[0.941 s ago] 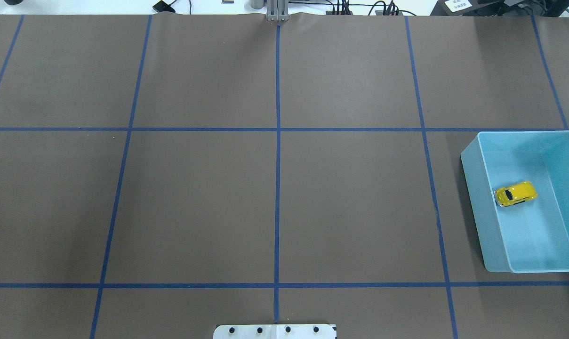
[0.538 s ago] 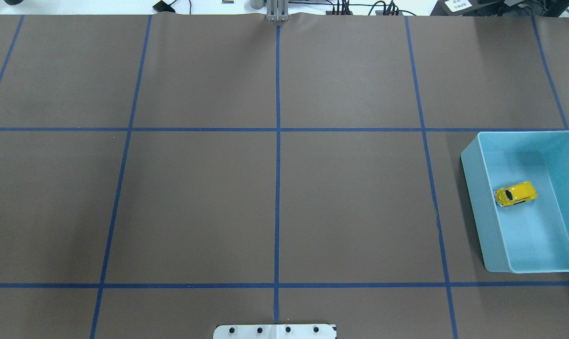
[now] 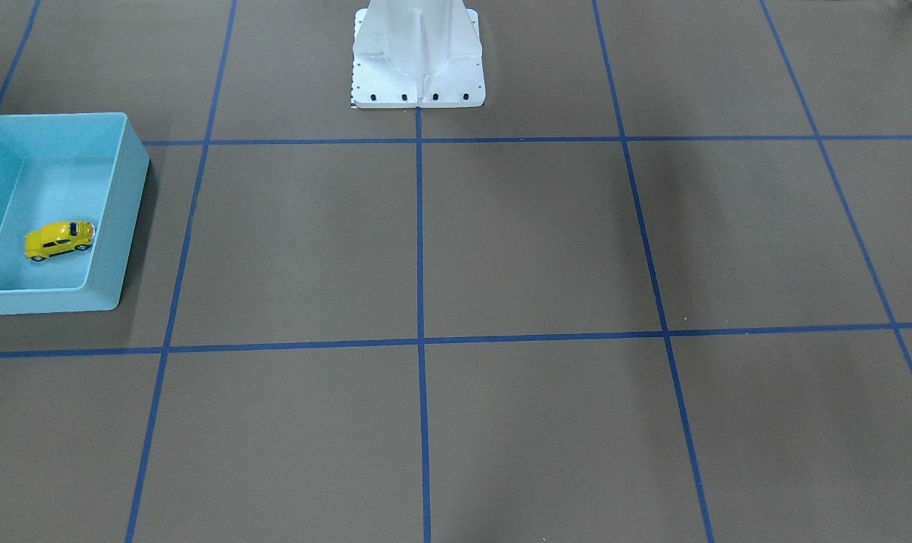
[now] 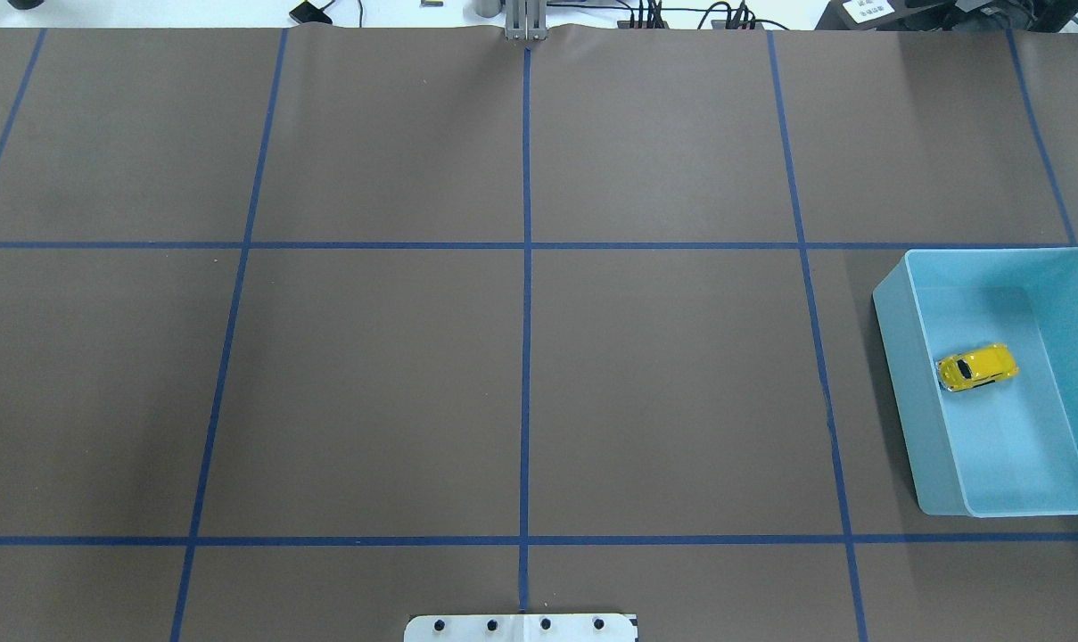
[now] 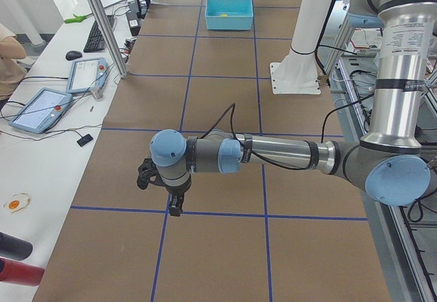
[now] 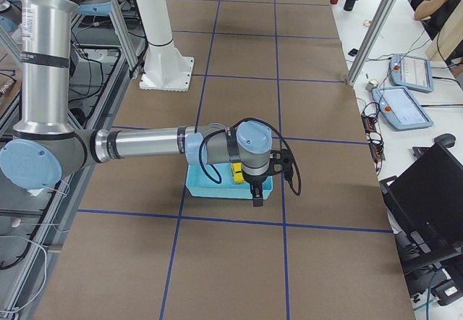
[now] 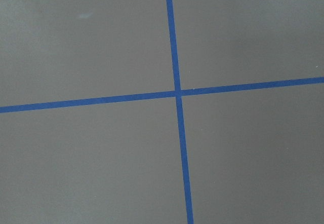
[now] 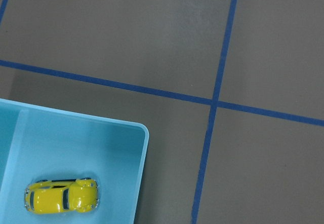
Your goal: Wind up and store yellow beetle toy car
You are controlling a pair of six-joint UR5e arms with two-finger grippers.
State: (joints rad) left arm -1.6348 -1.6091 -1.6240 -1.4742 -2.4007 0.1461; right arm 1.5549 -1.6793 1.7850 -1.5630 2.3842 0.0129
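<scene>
The yellow beetle toy car (image 4: 976, 366) stands on its wheels inside a light blue bin (image 4: 900, 383) at the table's right side. It also shows in the front view (image 3: 59, 240), in the right wrist view (image 8: 62, 197) and, partly hidden by the wrist, in the right side view (image 6: 237, 173). My right gripper (image 6: 255, 187) hangs above the bin's outer edge, apart from the car; I cannot tell if it is open. My left gripper (image 5: 164, 196) hangs over bare table on the far left side; I cannot tell its state. The left wrist view holds only tape lines.
The brown table cover carries a grid of blue tape lines (image 4: 526, 267). The white robot pedestal (image 3: 418, 68) stands at the robot's edge. Metal posts (image 5: 102, 29), tablets and a keyboard lie beyond the operators' edge.
</scene>
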